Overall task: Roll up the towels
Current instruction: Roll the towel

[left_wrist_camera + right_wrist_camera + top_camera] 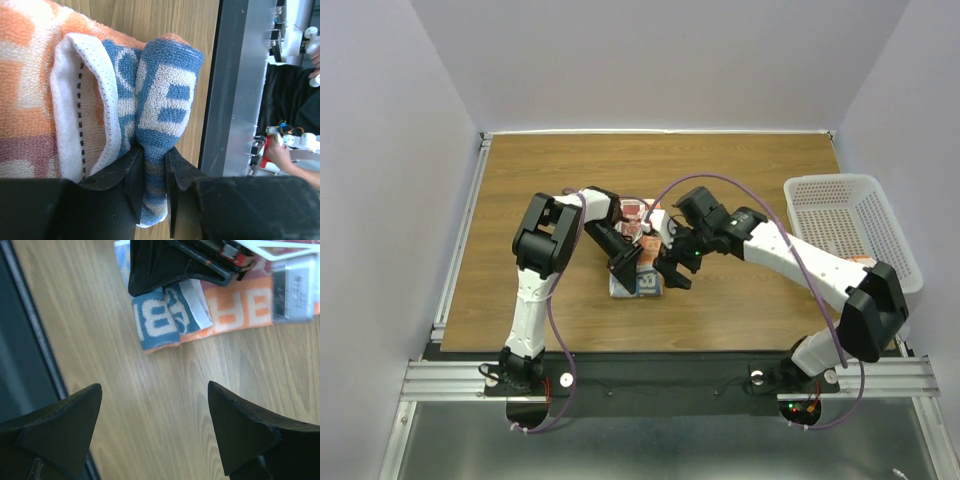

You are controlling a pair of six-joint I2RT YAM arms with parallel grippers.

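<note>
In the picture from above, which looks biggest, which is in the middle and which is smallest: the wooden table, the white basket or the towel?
1. wooden table, biggest by far
2. white basket
3. towel, smallest, though part of it is hidden

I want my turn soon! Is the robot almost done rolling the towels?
Not yet. Done: the blue-lettered end of the towel is curled into a small roll. In hand: the left claw pinches that roll, while the right claw hangs open nearby. Left: the orange part lies flat, and no second towel shows clearly.
</note>
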